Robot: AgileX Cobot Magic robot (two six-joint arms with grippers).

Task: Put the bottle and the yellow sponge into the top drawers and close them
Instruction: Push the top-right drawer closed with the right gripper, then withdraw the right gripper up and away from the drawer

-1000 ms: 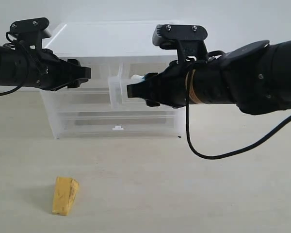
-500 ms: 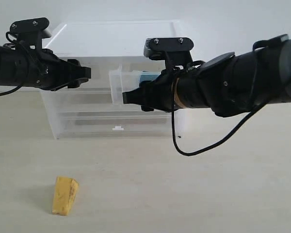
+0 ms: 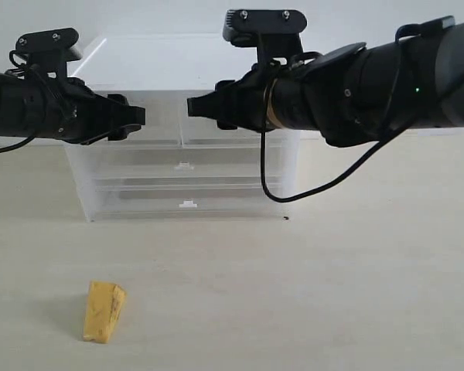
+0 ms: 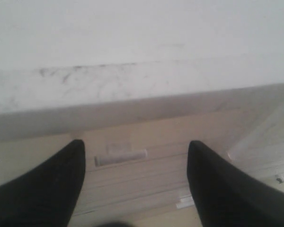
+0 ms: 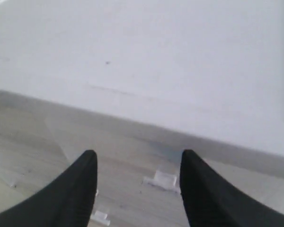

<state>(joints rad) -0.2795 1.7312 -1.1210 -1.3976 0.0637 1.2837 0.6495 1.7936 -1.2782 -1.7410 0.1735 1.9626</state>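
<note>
Closing the right small translucent white plastic top drawer (image 3: 224, 139) just under my spread, empty right fingers (image 5: 78, 189) has hidden the small white plastic bottle inside, so only the mustard-yellow wedge-shaped sponge (image 3: 103, 311), well below my spread left fingers (image 4: 47, 184), remains.

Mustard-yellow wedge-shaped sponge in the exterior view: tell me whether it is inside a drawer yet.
No, the mustard-yellow wedge-shaped sponge lies on the pale table, out in front of the translucent plastic drawer unit.
</note>
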